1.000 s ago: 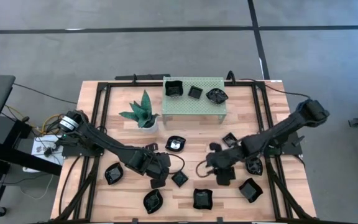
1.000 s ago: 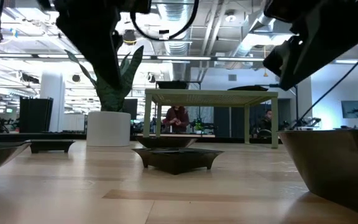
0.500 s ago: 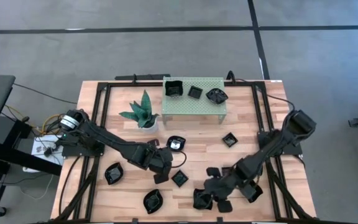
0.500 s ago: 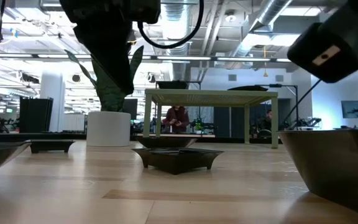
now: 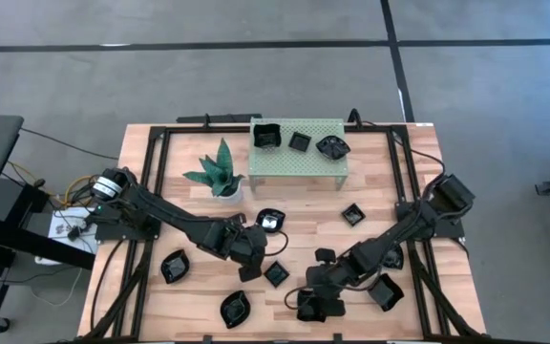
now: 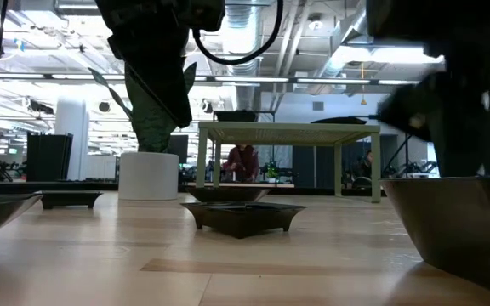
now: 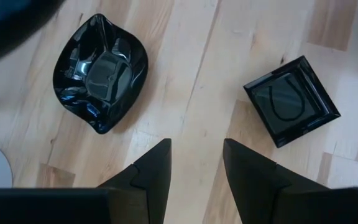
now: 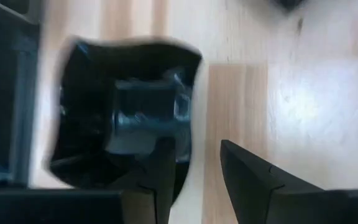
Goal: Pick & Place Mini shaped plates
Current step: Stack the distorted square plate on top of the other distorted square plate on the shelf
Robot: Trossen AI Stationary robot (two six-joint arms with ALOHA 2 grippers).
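Black glossy mini plates lie scattered over the wooden table [image 5: 141,306], and three more already sit on the green perforated shelf [image 5: 299,158] at the far edge.

Taking the potted plant [image 5: 220,174] as the marker and going left to right: the left gripper [image 5: 252,262] hovers just below and to the right of the plant, toward the near edge. Its fingers [image 7: 154,165] stand apart over bare wood and hold nothing. From its wrist camera, a leaf-shaped plate [image 7: 100,73] lies ahead to one side and a small square plate [image 7: 291,99] ahead to the other, so neither sits between the jaws. In the overhead view the small square plate [image 5: 276,274] lies right beside the gripper, nearer the front edge, and is probably its closest candidate.

Farther right of the plant and close to the front edge, the right gripper [image 5: 317,302] hangs over a wavy-edged square plate [image 5: 310,306]. Its fingers [image 8: 241,168] are partly spread, with the rim of that plate [image 8: 126,118] lying at one fingertip; no grip shows yet. The plate's body lies off to one side of the jaws rather than centred, so a rim pinch looks the likely approach. The right arm is clearly the nearer one for this plate.
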